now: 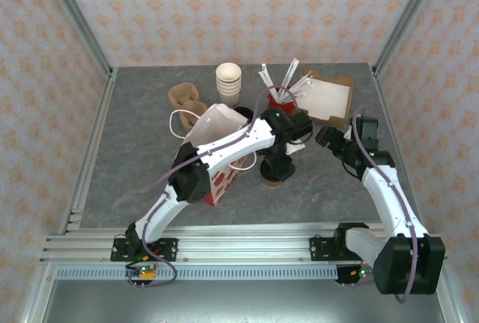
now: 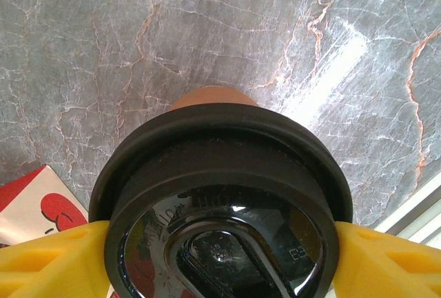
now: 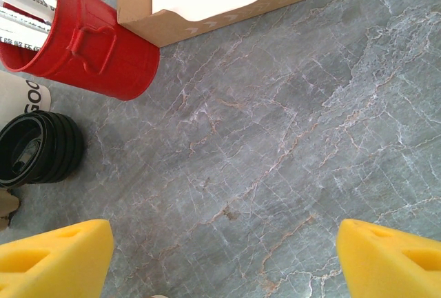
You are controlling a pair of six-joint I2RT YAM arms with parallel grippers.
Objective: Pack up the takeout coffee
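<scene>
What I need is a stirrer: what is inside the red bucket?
White paper-wrapped sticks stand in the red bucket, poking past its rim. Its wall hides anything lower down.

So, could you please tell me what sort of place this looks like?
Probably a mock café counter in a lab cell: stacked cups, a lidded coffee, metal frame.

Left gripper (image 1: 274,160): mine, down over the takeout coffee (image 1: 272,179), mid-worktop.
Right gripper (image 1: 330,138): mine, hanging apart, nearer the right edge.
Red-and-white bag (image 1: 217,143): just left of the coffee, under my left arm.
Cup stack (image 1: 229,81): far edge.
Red bucket (image 1: 282,102), cardboard box (image 1: 329,99): toward the far right corner.
</scene>
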